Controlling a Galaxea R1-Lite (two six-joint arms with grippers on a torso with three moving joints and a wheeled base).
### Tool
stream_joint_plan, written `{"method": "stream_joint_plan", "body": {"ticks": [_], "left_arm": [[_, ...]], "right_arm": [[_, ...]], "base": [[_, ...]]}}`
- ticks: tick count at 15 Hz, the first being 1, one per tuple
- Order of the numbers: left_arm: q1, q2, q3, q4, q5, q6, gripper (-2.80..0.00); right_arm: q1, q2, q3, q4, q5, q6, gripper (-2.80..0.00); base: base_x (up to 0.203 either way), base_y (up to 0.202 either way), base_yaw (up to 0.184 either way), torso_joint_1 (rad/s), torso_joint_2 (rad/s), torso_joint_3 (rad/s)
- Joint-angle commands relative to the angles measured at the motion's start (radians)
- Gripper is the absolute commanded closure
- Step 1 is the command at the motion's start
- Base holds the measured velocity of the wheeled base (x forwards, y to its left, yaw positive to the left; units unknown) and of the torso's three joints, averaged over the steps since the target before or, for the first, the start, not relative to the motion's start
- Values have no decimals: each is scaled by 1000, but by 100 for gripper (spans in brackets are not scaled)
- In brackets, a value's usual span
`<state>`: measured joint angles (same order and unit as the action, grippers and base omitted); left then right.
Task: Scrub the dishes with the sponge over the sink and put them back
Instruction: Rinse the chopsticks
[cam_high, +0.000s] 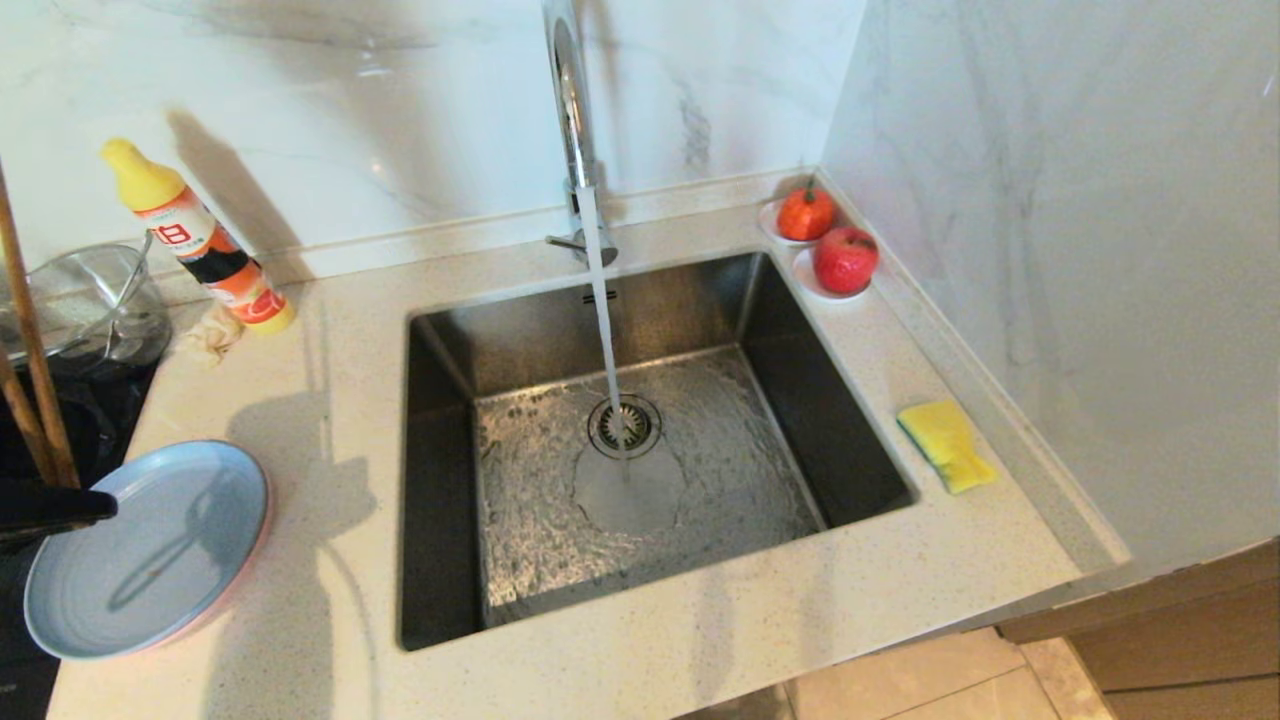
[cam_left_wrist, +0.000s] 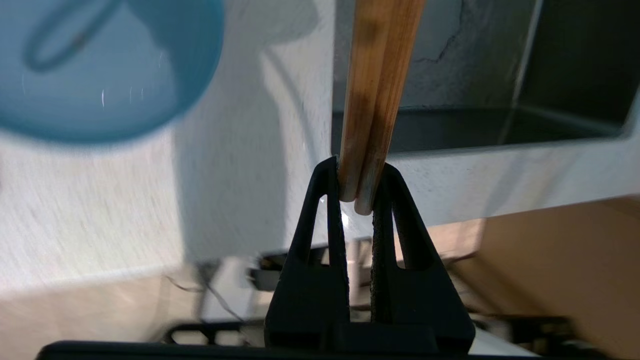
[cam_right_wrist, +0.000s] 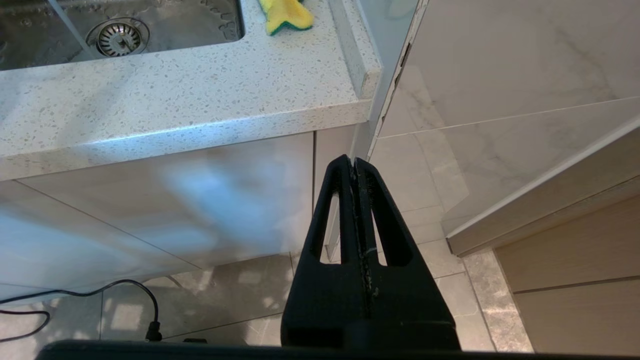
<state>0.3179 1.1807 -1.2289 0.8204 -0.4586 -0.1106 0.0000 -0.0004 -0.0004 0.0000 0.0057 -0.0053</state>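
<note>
**Blue plate at the counter's left edge, chopsticks in my left claw**

Light blue, matte and shallow, the top plate (cam_high: 145, 548) lies flat at the left end of the counter (cam_high: 640, 640), close to its front edge; a thin pink rim (cam_high: 240, 580) shows beneath it, so the plates seem stacked. The steel sink (cam_high: 450, 480) sits mid-counter with water running from the faucet (cam_high: 572, 110) onto the drain strainer (cam_high: 624, 427). The yellow sponge (cam_high: 946, 445) lies on the counter strip right of the sink, near the wall.

My left claw (cam_left_wrist: 356, 187) is clenched on a pair of wooden chopsticks (cam_left_wrist: 377, 85), at the counter's left edge just beside the plates. My right claw (cam_right_wrist: 354, 162) hangs pressed shut, holding nothing, just beyond and above the counter's front right corner.

By the back wall stand a detergent bottle (cam_high: 200, 245), a glass bowl (cam_high: 85, 300) and two saucers of fruit (cam_high: 825, 245).
</note>
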Motion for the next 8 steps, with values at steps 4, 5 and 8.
{"method": "stream_joint_plan", "body": {"ticks": [4, 5, 8], "left_arm": [[-318, 169, -64, -114, 122, 47, 0], [-379, 192, -72, -124, 133, 49, 0], [-561, 264, -65, -193, 223, 55, 0]], "right_arm": [[0, 0, -1, 0, 0, 0, 0], [0, 0, -1, 0, 0, -1, 0], [0, 0, 0, 0, 0, 0, 0]], "base": [[0, 0, 0, 0, 0, 0], [0, 0, 0, 0, 0, 0], [0, 0, 0, 0, 0, 0]]}}
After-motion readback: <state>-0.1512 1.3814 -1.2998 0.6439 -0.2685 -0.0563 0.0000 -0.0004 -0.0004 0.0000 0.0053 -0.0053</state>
